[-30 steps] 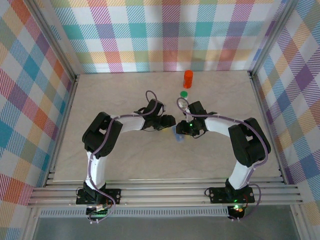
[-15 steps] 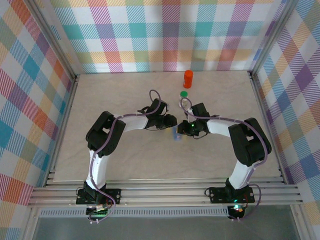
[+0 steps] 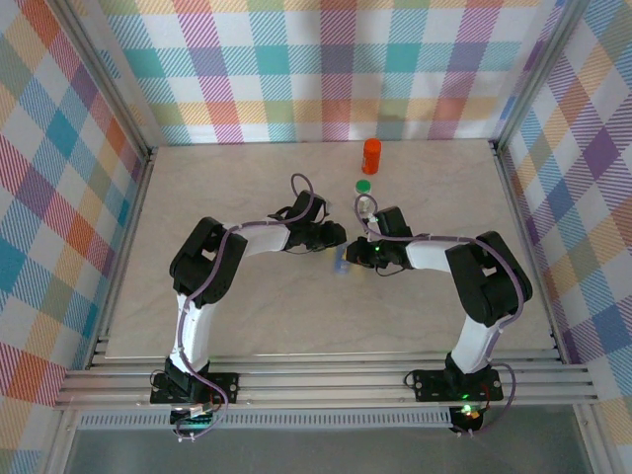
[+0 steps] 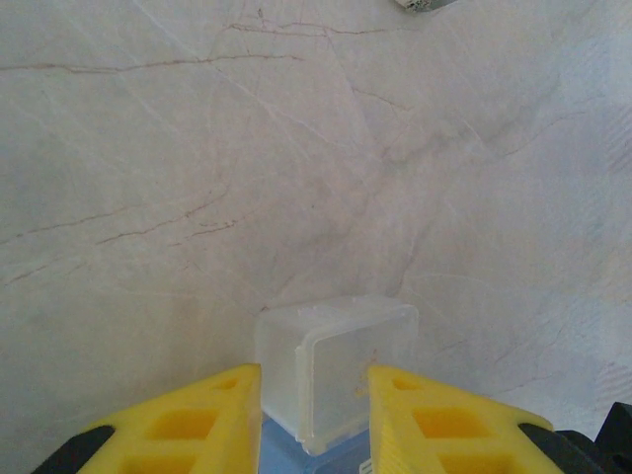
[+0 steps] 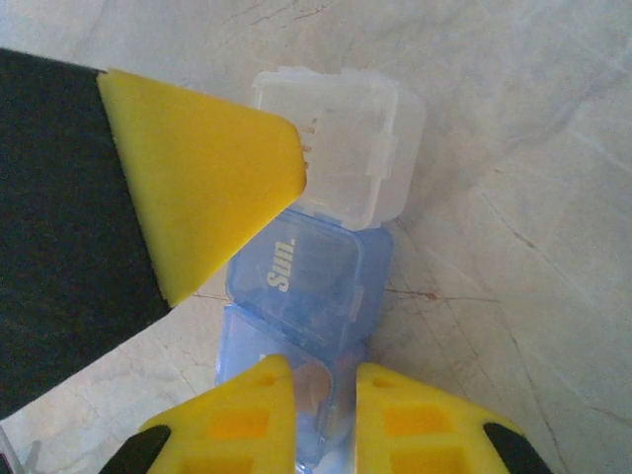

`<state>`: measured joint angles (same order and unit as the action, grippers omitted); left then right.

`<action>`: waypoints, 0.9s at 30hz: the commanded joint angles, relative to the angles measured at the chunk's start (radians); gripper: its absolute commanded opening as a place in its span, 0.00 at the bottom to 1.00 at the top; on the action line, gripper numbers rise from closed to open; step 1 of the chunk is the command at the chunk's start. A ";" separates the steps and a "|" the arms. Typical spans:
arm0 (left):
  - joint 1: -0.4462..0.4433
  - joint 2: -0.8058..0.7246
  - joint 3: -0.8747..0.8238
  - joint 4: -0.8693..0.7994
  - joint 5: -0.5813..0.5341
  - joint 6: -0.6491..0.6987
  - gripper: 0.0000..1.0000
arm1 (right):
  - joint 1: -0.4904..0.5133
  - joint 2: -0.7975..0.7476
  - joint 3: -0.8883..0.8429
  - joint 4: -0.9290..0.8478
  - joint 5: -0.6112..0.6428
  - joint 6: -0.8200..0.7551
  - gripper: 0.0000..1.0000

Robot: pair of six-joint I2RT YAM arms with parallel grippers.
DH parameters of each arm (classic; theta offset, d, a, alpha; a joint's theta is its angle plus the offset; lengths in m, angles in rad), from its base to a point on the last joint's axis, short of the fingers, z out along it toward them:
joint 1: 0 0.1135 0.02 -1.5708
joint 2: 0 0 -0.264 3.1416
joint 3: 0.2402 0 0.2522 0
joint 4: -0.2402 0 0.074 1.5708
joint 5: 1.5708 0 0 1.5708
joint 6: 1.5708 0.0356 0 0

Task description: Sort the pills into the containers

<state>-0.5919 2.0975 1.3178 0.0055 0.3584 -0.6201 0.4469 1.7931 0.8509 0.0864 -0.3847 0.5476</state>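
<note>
At table centre, left hand (image 4: 314, 395) and right hand (image 5: 314, 395) — both clamped on blue box (image 5: 306, 272).

Top external: fixed high behind the arm bases, looked down over the whole desk (image 3: 247, 316) from afar. Left wrist: close, looked past its own fingers (image 4: 197, 415) at the box (image 4: 341, 365). Right wrist: closer still, looked down on the same box (image 5: 316, 267). All three shared that box at mid-desk (image 3: 342, 265).
</note>
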 commanded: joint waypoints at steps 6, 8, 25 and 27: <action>0.021 0.041 0.005 -0.177 -0.125 0.079 0.32 | 0.041 -0.052 0.060 -0.202 0.018 0.039 0.29; 0.024 0.036 0.026 -0.196 -0.134 0.096 0.33 | 0.037 -0.085 0.090 -0.219 0.023 0.042 0.32; 0.049 -0.342 0.085 -0.309 -0.212 0.190 0.66 | -0.041 -0.612 0.086 -0.390 0.560 -0.335 0.71; 0.052 -0.462 0.015 -0.303 -0.295 0.253 0.69 | -0.044 -0.674 0.010 -0.290 0.667 -0.389 0.79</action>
<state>-0.5518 1.8286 1.3857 -0.2794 0.1753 -0.4526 0.4095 1.1881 0.9337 -0.2752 0.0650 0.3084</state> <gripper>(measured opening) 0.682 0.773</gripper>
